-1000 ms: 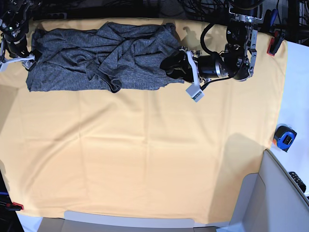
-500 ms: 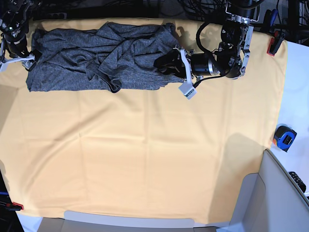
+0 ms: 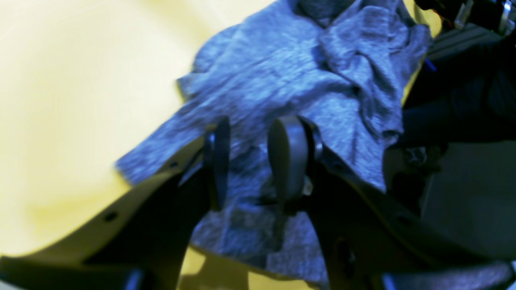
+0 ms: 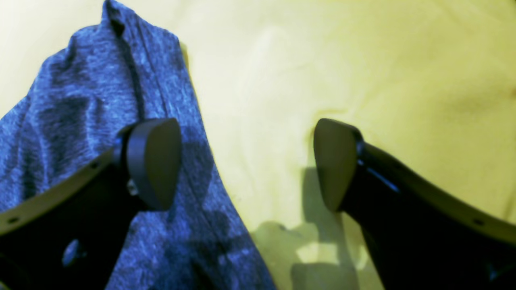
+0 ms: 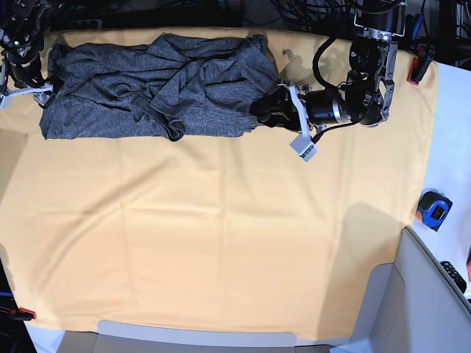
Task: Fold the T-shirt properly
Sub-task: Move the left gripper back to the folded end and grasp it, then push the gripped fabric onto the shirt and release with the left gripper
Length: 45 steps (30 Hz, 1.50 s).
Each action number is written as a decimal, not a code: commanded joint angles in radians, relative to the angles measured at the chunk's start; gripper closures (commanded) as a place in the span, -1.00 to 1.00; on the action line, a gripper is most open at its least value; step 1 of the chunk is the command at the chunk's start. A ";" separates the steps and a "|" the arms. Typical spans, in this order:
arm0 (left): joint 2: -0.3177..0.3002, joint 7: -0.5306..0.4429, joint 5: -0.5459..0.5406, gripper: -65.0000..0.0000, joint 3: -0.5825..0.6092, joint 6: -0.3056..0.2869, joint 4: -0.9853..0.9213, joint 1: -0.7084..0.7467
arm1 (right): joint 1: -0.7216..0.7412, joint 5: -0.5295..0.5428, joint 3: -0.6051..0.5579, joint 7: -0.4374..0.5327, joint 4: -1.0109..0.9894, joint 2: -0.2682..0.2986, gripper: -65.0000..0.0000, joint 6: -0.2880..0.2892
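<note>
The dark-grey T-shirt (image 5: 154,84) lies crumpled along the far edge of the yellow-orange table cloth (image 5: 221,228). My left gripper (image 5: 265,110) lies at the shirt's right edge. In the left wrist view the gripper (image 3: 250,161) has only a narrow gap between its jaws. Shirt fabric (image 3: 282,76) shows in and behind that gap, and I cannot tell whether it is pinched. My right gripper (image 5: 29,92) is at the shirt's left edge. In the right wrist view it (image 4: 246,161) is wide open, one finger over the shirt (image 4: 80,100), the other over bare cloth.
A blue and orange tape measure (image 5: 434,208) lies off the cloth at the right. A red clamp (image 5: 418,68) sits at the far right corner, another (image 5: 22,314) at the near left. Grey panels (image 5: 427,301) stand at the near right corner.
My left gripper slid left over the shirt's right edge, then drew back to the right and a little toward the front. The shirt's near right corner has been drawn in to the left. The right arm has not moved.
</note>
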 commanded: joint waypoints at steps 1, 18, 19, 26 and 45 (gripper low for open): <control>-0.007 -0.015 -0.024 0.40 -0.004 -0.009 0.013 -0.014 | -0.005 0.011 0.001 -0.003 0.013 0.009 -0.55 0.003; 0.065 -0.005 0.142 0.27 0.007 -0.009 0.014 -0.013 | -0.005 0.011 0.001 -0.003 0.013 0.009 -0.55 0.003; 0.067 -0.005 0.142 0.27 0.007 -0.009 0.017 -0.013 | -0.005 0.011 0.001 -0.003 0.010 0.009 -0.55 0.003; 0.070 -0.004 0.138 0.95 0.007 -0.009 0.020 -0.013 | 0.003 0.011 0.001 -0.003 -0.020 0.009 -0.55 0.003; 0.068 -0.010 0.139 1.00 0.190 -0.009 0.356 0.058 | 0.004 0.011 0.001 0.000 -0.022 0.011 -0.55 0.003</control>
